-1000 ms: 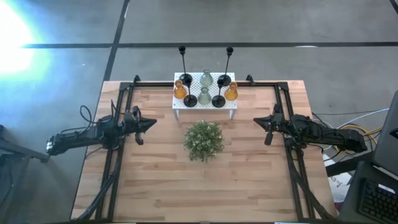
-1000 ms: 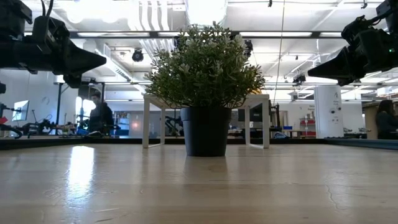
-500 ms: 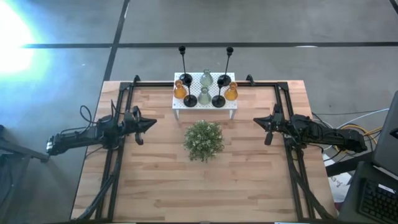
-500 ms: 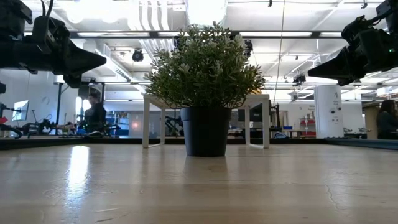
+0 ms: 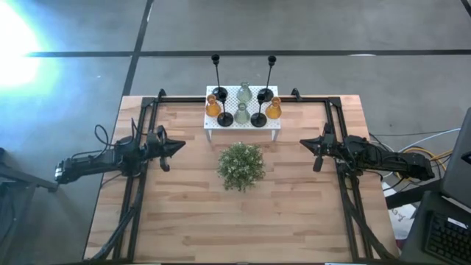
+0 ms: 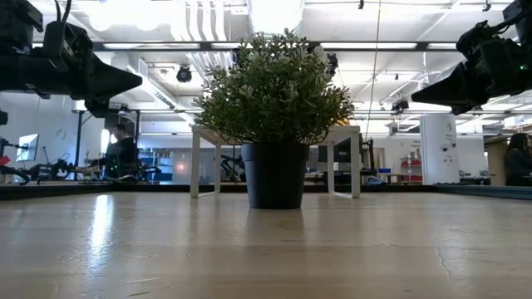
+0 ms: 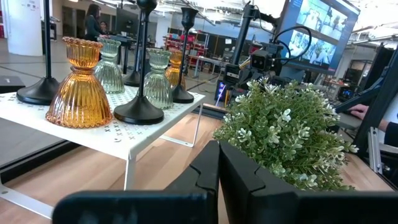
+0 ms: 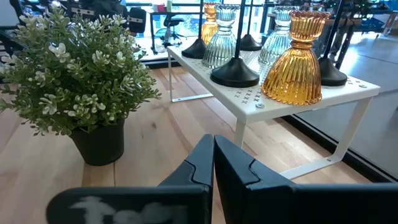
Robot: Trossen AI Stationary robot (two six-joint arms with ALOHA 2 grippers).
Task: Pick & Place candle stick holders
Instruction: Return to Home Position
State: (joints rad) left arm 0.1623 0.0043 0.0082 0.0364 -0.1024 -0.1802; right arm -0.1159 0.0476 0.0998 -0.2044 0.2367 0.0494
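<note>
The stand [image 5: 243, 131] at the far edge, the plant [image 5: 241, 165] before it, one gripper at each side.
The stand is on the table [image 5: 294, 221], at the middle of its far edge. On top of it, two bulb holders [image 5: 243, 93] are in the middle, one behind the other, and one more is at each end, left and right. Four stem holders [image 5: 224, 118] stand between the end ones and the middle ones, two in the rear and two in the front. The plant is on the table just in front of the stand, not touching it. The left gripper [image 5: 182, 146] hangs left of the plant and the right gripper [image 5: 302, 143] right of it, both well apart from it.
</note>
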